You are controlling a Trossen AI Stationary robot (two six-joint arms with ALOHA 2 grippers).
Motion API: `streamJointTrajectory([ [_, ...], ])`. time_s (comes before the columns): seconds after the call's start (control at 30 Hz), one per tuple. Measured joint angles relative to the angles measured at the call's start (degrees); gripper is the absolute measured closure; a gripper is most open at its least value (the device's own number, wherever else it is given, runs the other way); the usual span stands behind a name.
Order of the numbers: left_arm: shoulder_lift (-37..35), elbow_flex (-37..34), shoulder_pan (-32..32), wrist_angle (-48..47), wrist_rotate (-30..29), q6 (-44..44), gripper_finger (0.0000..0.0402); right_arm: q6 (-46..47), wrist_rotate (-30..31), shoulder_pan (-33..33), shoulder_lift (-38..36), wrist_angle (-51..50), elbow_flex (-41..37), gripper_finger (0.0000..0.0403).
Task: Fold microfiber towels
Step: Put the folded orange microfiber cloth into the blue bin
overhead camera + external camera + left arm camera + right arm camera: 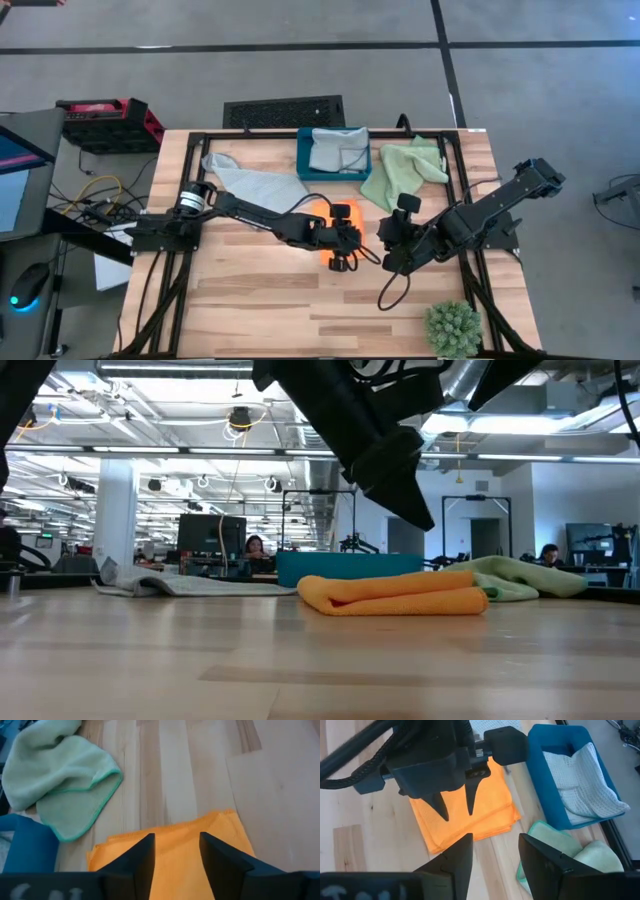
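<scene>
The orange towel (470, 815) lies folded in several layers on the table's middle (395, 593). My left gripper (456, 814) hangs open just above it, fingers slanting down, with the towel showing between them (177, 870). In the low view the fingers end clear of the cloth. My right gripper (492, 842) stands open to the towel's right, higher up, holding nothing. A light green towel (405, 170) lies crumpled at the far right. One pale blue-grey towel (245, 182) lies spread at the far left. Another (335, 152) rests inside the blue box (303, 160).
The blue box stands at the table's far edge, between the blue-grey and green towels. A spiky green plant ball (453, 328) sits at the near right corner. Bare wood (260, 300) stretches along the near side.
</scene>
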Motion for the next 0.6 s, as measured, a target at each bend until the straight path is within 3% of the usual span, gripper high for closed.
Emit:
streamJointTrajectory([
  [0.33, -1.64, 3.06, -0.64, -17.47, -1.79, -3.80, 0.0243, -0.81, -4.10, 1.88, 1.94, 1.56, -1.50, 0.0225],
  [0.6, -4.01, 2.69, -0.66, -32.17, -3.69, -9.82, 0.0244, -1.88, -8.04, 3.15, 2.27, 19.34, -13.02, 0.0230],
])
